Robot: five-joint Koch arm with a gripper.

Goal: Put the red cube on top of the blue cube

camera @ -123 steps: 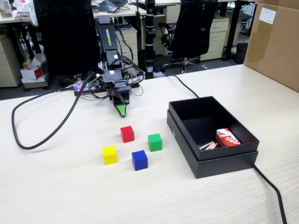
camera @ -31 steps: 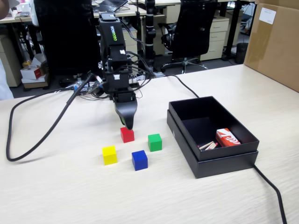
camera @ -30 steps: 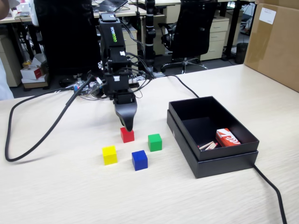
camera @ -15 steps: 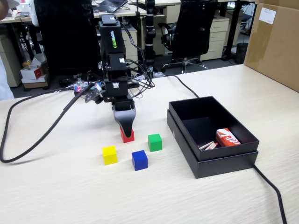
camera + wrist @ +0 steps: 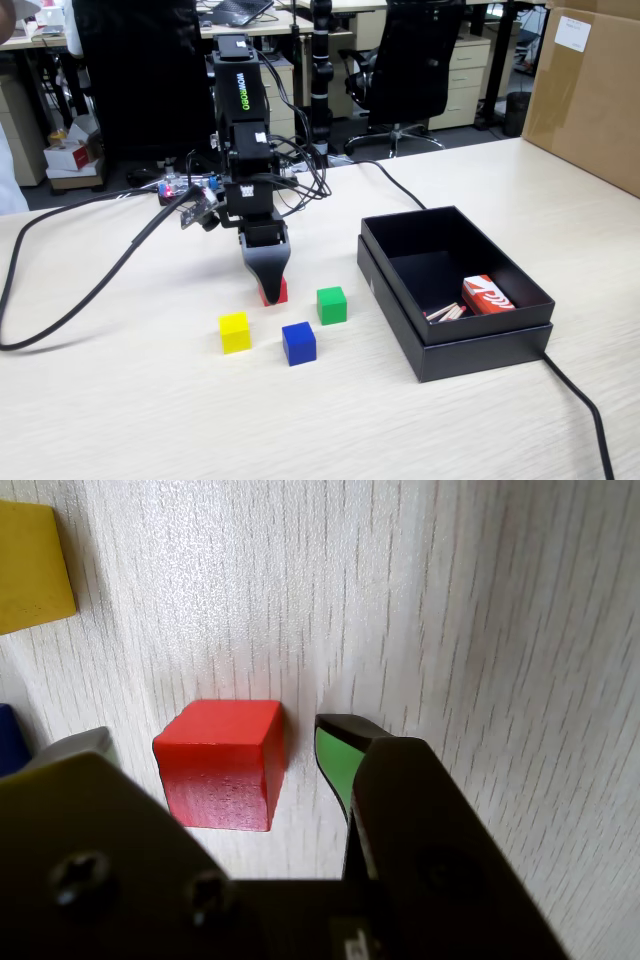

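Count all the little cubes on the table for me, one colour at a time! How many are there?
Red cube: 1
Blue cube: 1
Green cube: 1
Yellow cube: 1
Total: 4 cubes

Fixed view, centre: the gripper (image 5: pixel 268 283) covers most of the red cube (image 5: pixel 279 293); only a sliver shows at its lower right. Its jaws overlap there, so the gap can't be read. Right side, the box (image 5: pixel 455 330) wall hides the bottom of the packet (image 5: pixel 487 295), and the sticks (image 5: pixel 446 313) beside it are too small to name. Wrist view: the yellow cube (image 5: pixel 30 565) is cut by the upper-left edge, the blue cube (image 5: pixel 10 740) is a sliver at the left edge, partly behind the gripper (image 5: pixel 225 755).
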